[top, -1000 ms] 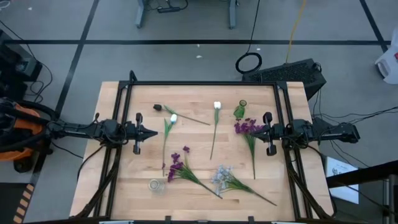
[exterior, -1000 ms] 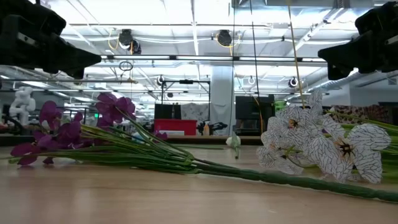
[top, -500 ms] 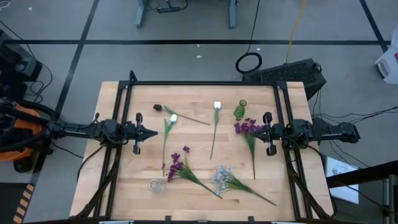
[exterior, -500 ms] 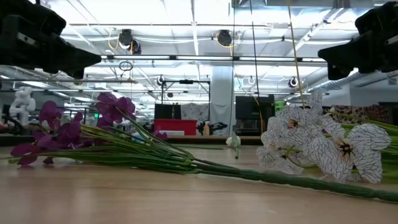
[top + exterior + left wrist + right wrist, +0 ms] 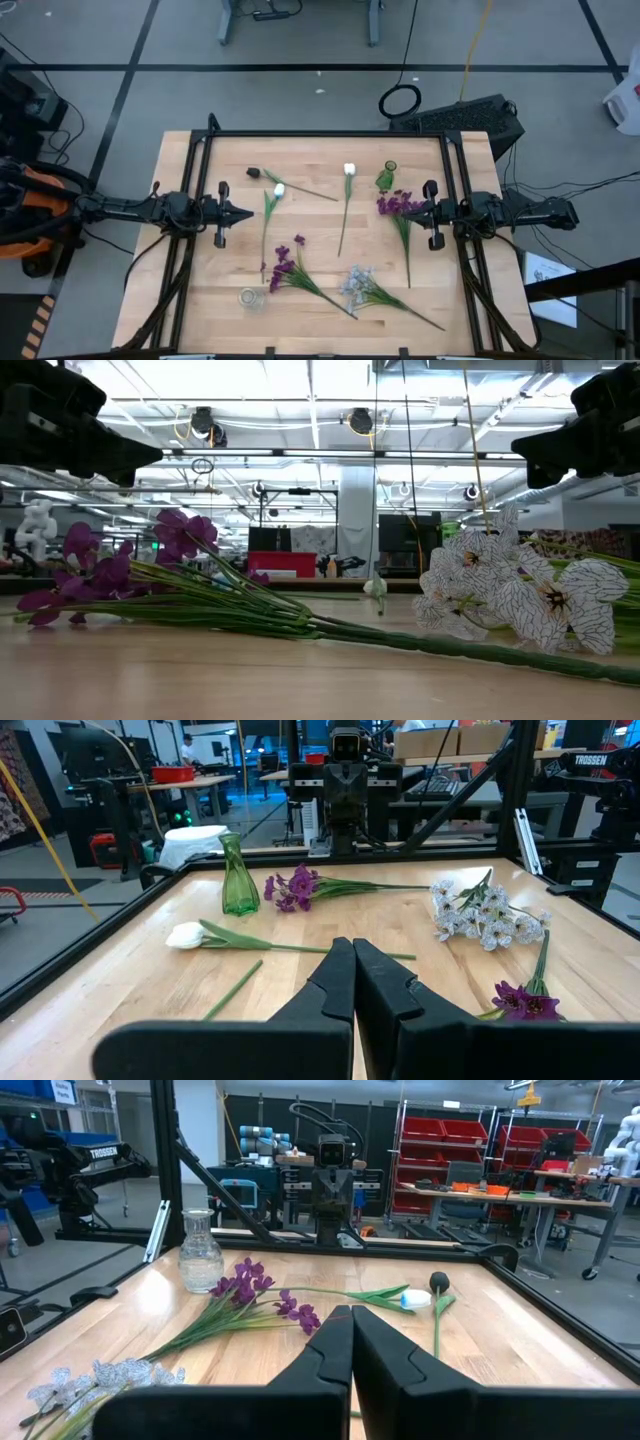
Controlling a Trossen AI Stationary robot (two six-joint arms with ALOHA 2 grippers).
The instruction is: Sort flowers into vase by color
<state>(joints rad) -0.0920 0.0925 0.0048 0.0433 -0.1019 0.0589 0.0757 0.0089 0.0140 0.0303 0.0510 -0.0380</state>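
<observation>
Dark fingers sit pressed together and empty on both sides: your left gripper (image 5: 243, 213) hangs over the left edge of the bench (image 5: 320, 290), your right gripper (image 5: 412, 210) over the right edge, its tip just beside a purple flower (image 5: 399, 205). Nothing is sorted yet, so you are at the start. Near the left fingers lie a black bud and a white one (image 5: 278, 190) (image 5: 349, 169); toward the front lie a second purple cluster (image 5: 285, 262) and the pale sprig (image 5: 357, 283). A green vase (image 5: 386, 177) stands behind the right purple flower, and a clear vase (image 5: 250, 297) stands at the front left. Your next move likely calls for spreading the right fingers and lowering onto that purple stem.
</observation>
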